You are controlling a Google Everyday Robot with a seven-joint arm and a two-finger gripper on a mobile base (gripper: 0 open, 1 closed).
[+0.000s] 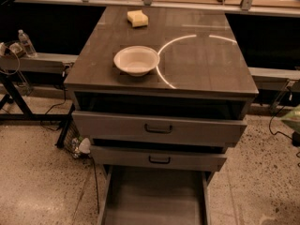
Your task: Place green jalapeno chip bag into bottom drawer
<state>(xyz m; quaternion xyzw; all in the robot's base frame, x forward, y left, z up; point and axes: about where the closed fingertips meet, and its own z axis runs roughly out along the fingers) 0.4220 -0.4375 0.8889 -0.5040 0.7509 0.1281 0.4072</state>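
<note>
green jalapeno chip bag (293, 118) peeks in at 3 o'clock, well apart from the bottom drawer (154, 198) at 6 o'clock. gripper is out of view; cannot tell its hold. a loose hold would likely drop it short.

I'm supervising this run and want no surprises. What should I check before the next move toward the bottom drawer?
1. Bottom drawer pulled out: ok.
2. Its visible floor free of things: ok.
3. Green jalapeno chip bag found: ok, only a sliver at the right edge.
4. Gripper in view: not ok, it is outside the frame; hold on bag: cannot tell.
5. Top drawer pushed in: not ok, stands partly out.
</note>
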